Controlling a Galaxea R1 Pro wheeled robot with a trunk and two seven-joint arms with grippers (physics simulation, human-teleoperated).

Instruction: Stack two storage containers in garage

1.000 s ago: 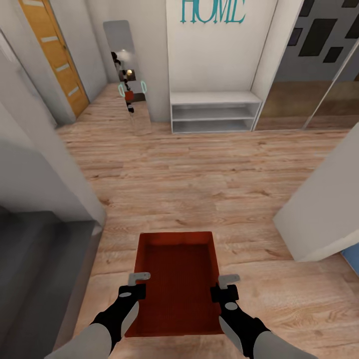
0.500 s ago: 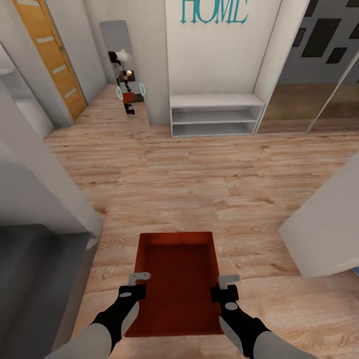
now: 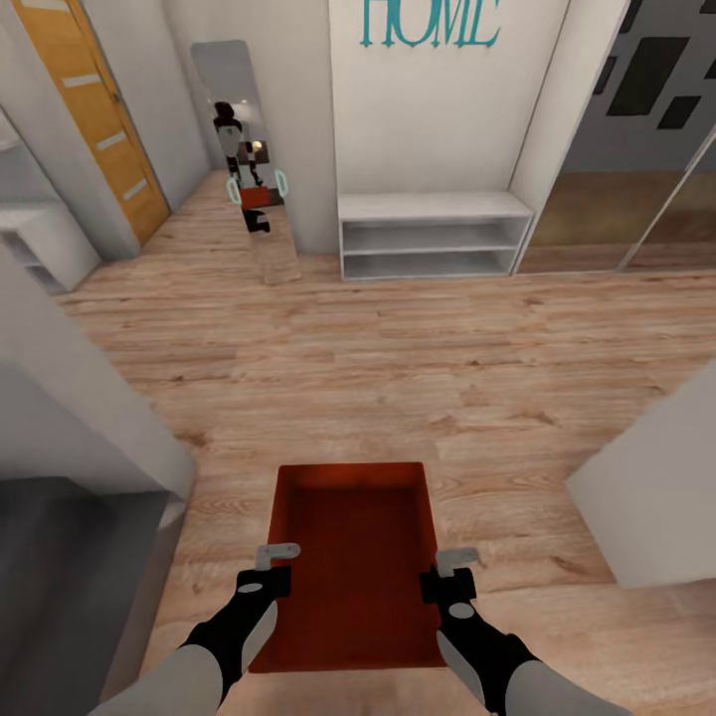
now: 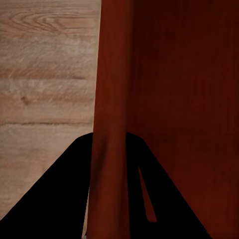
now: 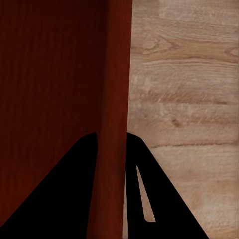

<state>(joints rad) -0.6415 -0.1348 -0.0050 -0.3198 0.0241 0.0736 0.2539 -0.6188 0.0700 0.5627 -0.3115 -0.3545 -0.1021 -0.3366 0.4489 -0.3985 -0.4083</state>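
I carry one red-orange storage container (image 3: 353,557) level in front of me, above the light wood-plank floor (image 3: 398,368). My left gripper (image 3: 275,565) is shut on its left wall, and my right gripper (image 3: 449,571) is shut on its right wall. In the left wrist view the container wall (image 4: 110,119) runs between the two dark fingers (image 4: 59,199). The right wrist view has the opposite wall (image 5: 115,109) clamped between its fingers (image 5: 59,199). The bin is empty inside.
Ahead stand a white low shelf (image 3: 433,236) under teal "HOME" lettering, a leaning mirror (image 3: 249,159) and an orange-brown door (image 3: 94,119) at the far left. White wall corners stand close at left (image 3: 89,418) and right (image 3: 656,497). A dark grey step (image 3: 70,587) lies at lower left.
The whole view has shifted as I roll forward: the wall corners slide outward and the shelf draws nearer. The container and both grippers keep their place in front of me.
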